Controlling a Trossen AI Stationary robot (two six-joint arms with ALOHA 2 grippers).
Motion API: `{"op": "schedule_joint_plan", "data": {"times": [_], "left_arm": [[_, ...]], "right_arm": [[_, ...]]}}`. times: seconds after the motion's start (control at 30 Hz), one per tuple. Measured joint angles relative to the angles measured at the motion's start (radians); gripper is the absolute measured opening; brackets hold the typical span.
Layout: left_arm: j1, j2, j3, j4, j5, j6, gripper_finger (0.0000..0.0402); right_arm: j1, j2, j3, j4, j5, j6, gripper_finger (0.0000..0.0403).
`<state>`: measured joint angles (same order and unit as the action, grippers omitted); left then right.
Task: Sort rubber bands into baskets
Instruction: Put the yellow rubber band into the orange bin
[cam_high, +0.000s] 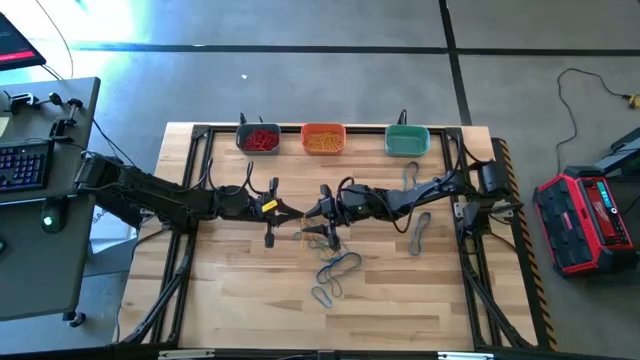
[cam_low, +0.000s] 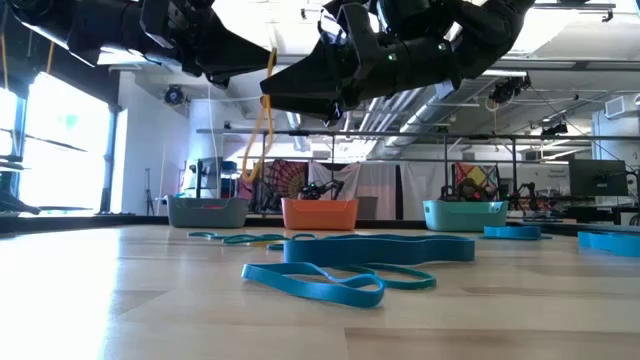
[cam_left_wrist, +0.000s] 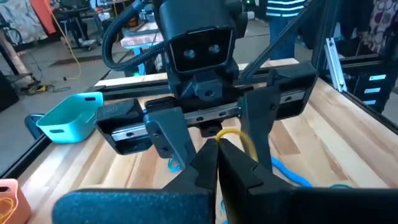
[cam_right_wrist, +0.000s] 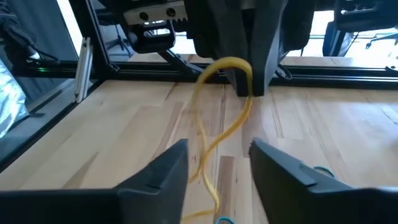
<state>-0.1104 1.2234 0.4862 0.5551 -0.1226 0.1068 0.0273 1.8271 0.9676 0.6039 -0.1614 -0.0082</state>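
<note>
My left hand (cam_left_wrist: 217, 163) hovers over the middle of the tabletop (cam_high: 240, 300), its fingers pressed together and pinching a yellow rubber band (cam_right_wrist: 227, 102) that hangs down in a long loop toward the wood. My right hand (cam_right_wrist: 217, 168) faces it from just beside, fingers partly open, with the dangling yellow loop passing between them but not gripped.

Along the far edge of the tabletop stand the three baskets in a row: the grey-blue basket (cam_high: 258, 138) holding red bands, the orange basket (cam_high: 323, 139) holding yellow ones, and the teal-green basket (cam_high: 407, 141) toward the far right corner.

Loose blue rubber bands (cam_high: 338, 266) lie on the wood between my hands and the near edge, some overlapping; a further tangle (cam_high: 327, 294) sits closer to the near edge. More grey-teal bands (cam_high: 418, 233) lie toward the right edge, under my right arm. In the low view, a blue band (cam_low: 320, 283) curls flat in the foreground.
</note>
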Motion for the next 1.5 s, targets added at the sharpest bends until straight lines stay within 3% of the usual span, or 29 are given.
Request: {"op": "schedule_joint_plan", "data": {"times": [0.3, 0.63, 0.77, 0.93, 1.17, 1.5], "left_arm": [[0.013, 0.0, 0.0, 0.027, -0.022, -0.005, 0.0004], [0.012, 0.0, 0.0, 0.014, -0.114, -0.001, 0.0085], [0.012, 0.0, -0.001, -0.018, -0.15, -0.025, 0.0119], [0.012, 0.0, -0.07, 0.073, -0.161, -0.038, 0.015], [0.013, 0.0, -0.205, 0.273, -0.161, -0.096, 0.0167], [0.013, 0.0, -0.255, 0.312, -0.161, -0.14, 0.0168]], "right_arm": [[0.012, 0.0, 0.0, -0.001, 0.016, -0.027, 0.0011], [0.019, -0.002, 0.0, -0.032, 0.091, -0.024, 0.0004], [0.019, -0.017, 0.0, -0.089, 0.17, -0.015, 0.0002], [0.013, -0.052, 0.0, -0.165, 0.277, 0.004, 0.0001], [-0.03, -0.077, 0.0, -0.229, 0.353, 0.0, 0.0001], [-0.219, -0.082, 0.006, -0.22, 0.422, -0.056, 0.0]]}}
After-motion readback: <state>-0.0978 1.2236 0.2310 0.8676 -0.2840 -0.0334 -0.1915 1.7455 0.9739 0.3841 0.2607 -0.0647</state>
